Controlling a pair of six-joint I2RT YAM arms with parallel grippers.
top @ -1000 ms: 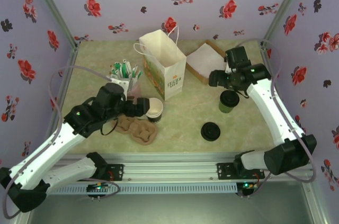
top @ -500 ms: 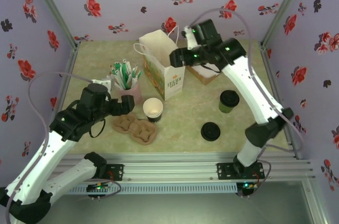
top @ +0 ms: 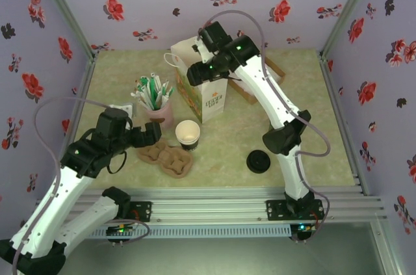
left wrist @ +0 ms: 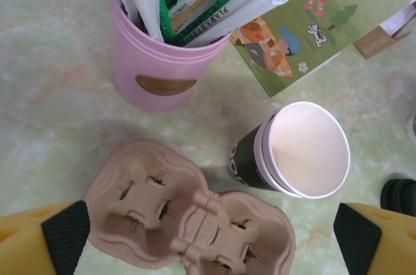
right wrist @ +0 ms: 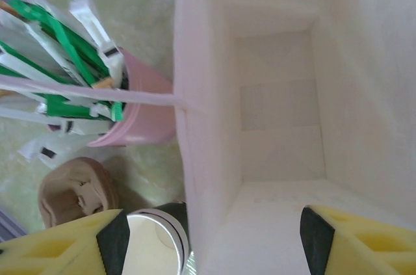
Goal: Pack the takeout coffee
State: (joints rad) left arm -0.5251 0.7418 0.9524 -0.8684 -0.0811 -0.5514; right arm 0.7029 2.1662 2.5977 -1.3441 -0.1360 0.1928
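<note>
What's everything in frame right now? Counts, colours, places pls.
paper cups: 2, nested, white inside, dark outer wall, open, upright in front of the bag
lid: 1, black, flat on the table, right of the cups, apart from them
paper bag: 1, white with print, standing open mid-table
pink cup: 1, left of the bag
stirrers: a bunch, green and white wrappers, in the pink cup
pulp carrier: 1 seen, brown, near side of the pink cup
wooden tray: 1, brown, right of the bag, partly behind the arm
table: 1, pale green marbled
left fingers: yellow, open, over the carrier
right fingers: yellow, open, over the bag's mouth
</note>
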